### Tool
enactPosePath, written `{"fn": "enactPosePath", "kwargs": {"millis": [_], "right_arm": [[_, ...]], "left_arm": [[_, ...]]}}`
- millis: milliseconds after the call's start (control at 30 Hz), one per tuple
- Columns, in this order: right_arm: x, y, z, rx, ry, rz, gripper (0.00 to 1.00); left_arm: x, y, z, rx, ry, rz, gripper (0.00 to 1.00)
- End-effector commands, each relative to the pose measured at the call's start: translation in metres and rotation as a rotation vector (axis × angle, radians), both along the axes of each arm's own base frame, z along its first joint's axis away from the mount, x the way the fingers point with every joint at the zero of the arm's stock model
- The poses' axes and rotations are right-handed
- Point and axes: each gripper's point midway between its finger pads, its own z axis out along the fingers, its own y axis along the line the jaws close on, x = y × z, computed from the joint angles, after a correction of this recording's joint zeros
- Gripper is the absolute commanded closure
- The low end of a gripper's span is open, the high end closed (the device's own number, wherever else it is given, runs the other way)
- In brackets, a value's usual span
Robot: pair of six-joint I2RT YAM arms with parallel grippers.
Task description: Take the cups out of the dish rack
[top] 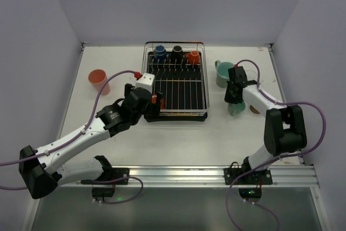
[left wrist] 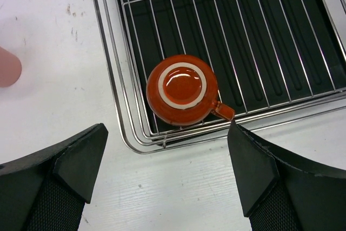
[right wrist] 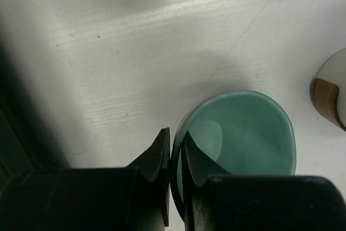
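Note:
The chrome-wire dish rack [top: 178,87] stands mid-table. Blue [top: 160,53], black [top: 177,52] and orange [top: 193,57] cups sit along its far side. A red handled cup [left wrist: 183,89] lies upside down in the rack's [left wrist: 270,36] near left corner. My left gripper [left wrist: 165,155] is open just short of it, above the table and empty; it also shows in the top view [top: 150,104]. My right gripper [right wrist: 175,144] is shut on the rim of a teal cup [right wrist: 243,133], one finger inside and one outside, right of the rack [top: 233,97].
A salmon-pink cup [top: 99,81] stands on the table left of the rack. A pale green cup [top: 223,73] stands beyond the right gripper. A brown cup [top: 254,110] sits just right of the teal cup, and shows at the right wrist view's edge [right wrist: 330,93].

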Motion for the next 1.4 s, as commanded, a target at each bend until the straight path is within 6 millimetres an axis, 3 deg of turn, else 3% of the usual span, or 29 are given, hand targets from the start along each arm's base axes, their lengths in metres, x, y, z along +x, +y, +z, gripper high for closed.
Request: {"fn": "enactPosePath", "kwargs": {"millis": [0, 167, 367, 433, 600, 800, 833, 900, 1100, 1367], "right_arm": [[0.030, -0.010, 0.015, -0.056, -0.097, -0.037, 1.00], [0.025, -0.021, 0.004, -0.125, -0.099, -0.086, 1.00], [0.022, -0.028, 0.008, -0.245, -0.120, -0.125, 0.99], [0.020, -0.029, 0.003, -0.257, -0.100, -0.121, 0.86], [0.016, -0.022, 0.000, -0.225, -0.085, -0.098, 0.69], [0.011, -0.017, 0.000, -0.186, -0.085, -0.084, 0.65], [0.011, -0.013, 0.003, -0.167, -0.094, -0.076, 0.63], [0.013, -0.009, 0.017, -0.138, -0.132, -0.068, 0.50], [0.012, 0.002, 0.062, -0.054, -0.231, -0.036, 0.38], [-0.001, 0.016, 0.113, 0.067, -0.367, 0.004, 0.14]], "left_arm": [[0.007, -0.007, 0.002, -0.052, -0.001, 0.000, 0.00], [0.013, -0.013, -0.001, -0.064, 0.016, 0.020, 0.00], [0.018, -0.019, -0.001, -0.086, 0.013, 0.039, 0.00], [0.019, -0.020, -0.004, -0.085, 0.021, 0.045, 0.00], [0.017, -0.022, -0.014, -0.076, 0.054, 0.041, 0.00], [0.018, -0.021, -0.013, -0.074, 0.050, 0.048, 0.00], [0.019, -0.022, -0.010, -0.074, 0.049, 0.047, 0.00], [0.020, -0.025, -0.003, -0.086, 0.043, 0.038, 0.00], [0.023, -0.033, 0.008, -0.097, 0.046, 0.021, 0.00], [0.038, -0.035, -0.018, -0.048, 0.115, 0.087, 0.00]]}}
